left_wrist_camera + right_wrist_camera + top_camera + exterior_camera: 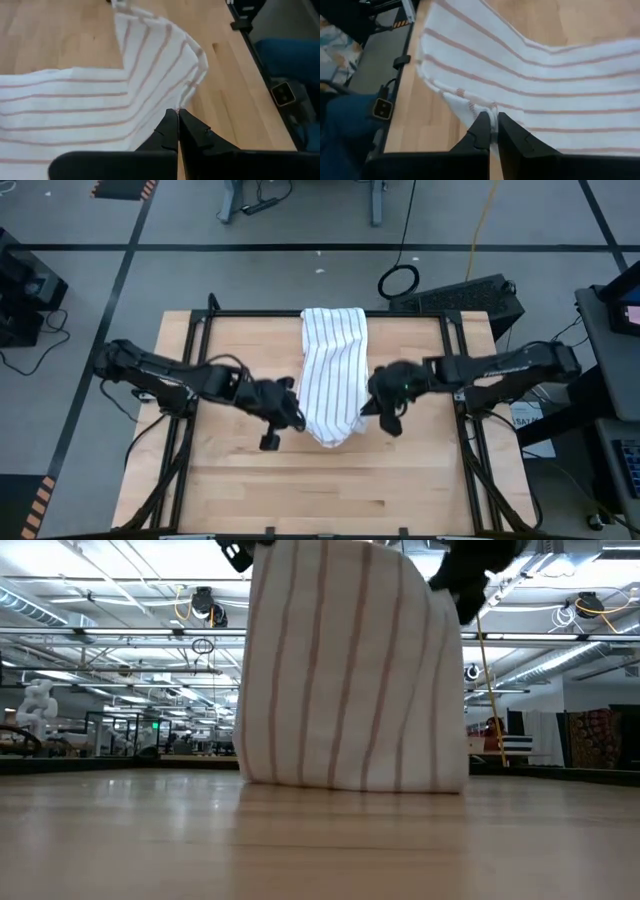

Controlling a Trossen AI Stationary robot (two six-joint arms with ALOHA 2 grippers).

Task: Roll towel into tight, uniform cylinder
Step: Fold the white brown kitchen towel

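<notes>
The white towel with thin stripes (333, 370) lies lengthwise down the table's middle. Its far end (335, 320) rests flat at the far edge and its near end is raised. In the low view it stands like a curtain (350, 670), with its bottom fold on the wood (350, 782). My left gripper (290, 412) is shut on the towel's left edge. My right gripper (375, 405) is shut on its right edge. Both also show in their own wrist views, the left (178, 116) and the right (490, 120). My left gripper pinches the towel's left side edge (172, 102) between its two fingers, near the near end, coming tilted down from the table's left. That end is lifted off the table and hangs slack toward the middle. My right gripper pinches the towel's hemmed right side edge (481, 107) between its two fingers, near the near end, coming tilted down from the table's right. The cloth is lifted there and sags between the two grippers.
The wooden tabletop (250, 490) has bare room toward the near edge and on both sides of the towel. Black frame rails (455, 350) run along the table's sides. A black box (470, 295) sits beyond the far right corner.
</notes>
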